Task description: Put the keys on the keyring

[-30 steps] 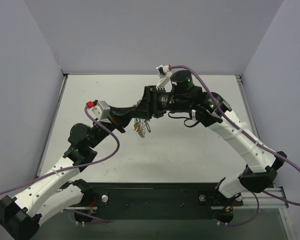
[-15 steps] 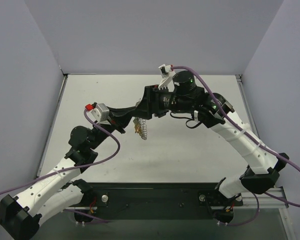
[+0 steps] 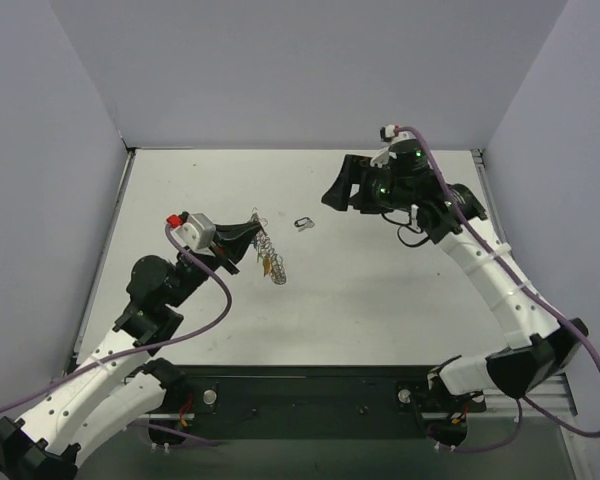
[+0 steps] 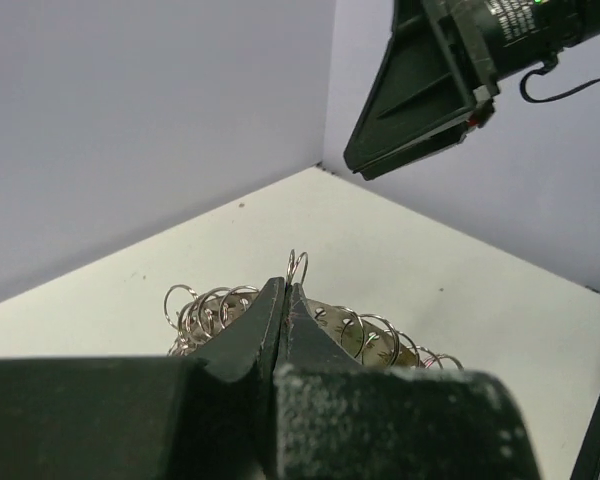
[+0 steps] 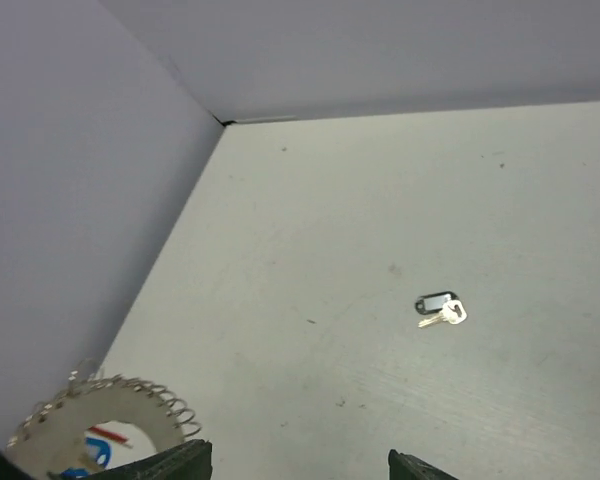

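Note:
My left gripper [image 3: 248, 232] is shut on the rim of the keyring [image 3: 268, 252], a flat silvery ring edged with small wire loops, and holds it above the table. Small coloured keys [image 3: 277, 268] hang from its lower part. In the left wrist view the jaws [image 4: 284, 290] pinch the keyring [image 4: 370, 335]. My right gripper [image 3: 332, 193] is open and empty, raised to the right of the ring. A silver key with a black tag [image 3: 302, 222] lies on the table between the grippers. It also shows in the right wrist view [image 5: 440, 308], as does the keyring [image 5: 110, 410].
The white table [image 3: 380, 290] is walled by grey panels at the back and sides. A black rail [image 3: 310, 400] with the arm bases runs along the near edge. My right gripper [image 4: 430, 90] hangs above and beyond the ring in the left wrist view.
My right gripper has pulled back to the right, away from the ring, and opened. The key with the black tag now lies on the table. My left gripper has moved left with the ring.

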Controlling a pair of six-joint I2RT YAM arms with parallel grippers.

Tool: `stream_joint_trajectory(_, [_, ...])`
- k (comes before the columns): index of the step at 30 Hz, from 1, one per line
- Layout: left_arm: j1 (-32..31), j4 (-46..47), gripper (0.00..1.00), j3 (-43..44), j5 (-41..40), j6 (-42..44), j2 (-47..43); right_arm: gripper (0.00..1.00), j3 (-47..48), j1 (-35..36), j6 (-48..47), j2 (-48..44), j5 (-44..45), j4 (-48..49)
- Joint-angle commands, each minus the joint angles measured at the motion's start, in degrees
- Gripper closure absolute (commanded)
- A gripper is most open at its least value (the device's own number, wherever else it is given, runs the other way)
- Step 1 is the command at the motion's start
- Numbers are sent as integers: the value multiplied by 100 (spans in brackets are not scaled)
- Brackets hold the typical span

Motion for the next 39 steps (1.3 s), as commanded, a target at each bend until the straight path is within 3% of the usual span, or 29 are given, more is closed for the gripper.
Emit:
stream_joint_trajectory(1, [281,-605,100,516,59,74,-115,33,117,-100,-626,1160,500,216])
stream_joint_trajectory(7, [1177,-1397,100,1200,911,-145,192,43,1362,-100,-1137,3067,861,-29])
stream_joint_trajectory(15, [1599,-1802,100,1791,1922,-321,930,50,2929,-91,-1541,5091,1301,-399])
stream_joint_trajectory(24, [1723,-1574,100,1774,2248,-462,1159,53,3528,-100,-1630,5954,1188,-390])
stream_joint_trajectory(39, [1811,-1494,100,1703,2345,-585,1168,63,3704,-135,-1489,6447,695,-215])
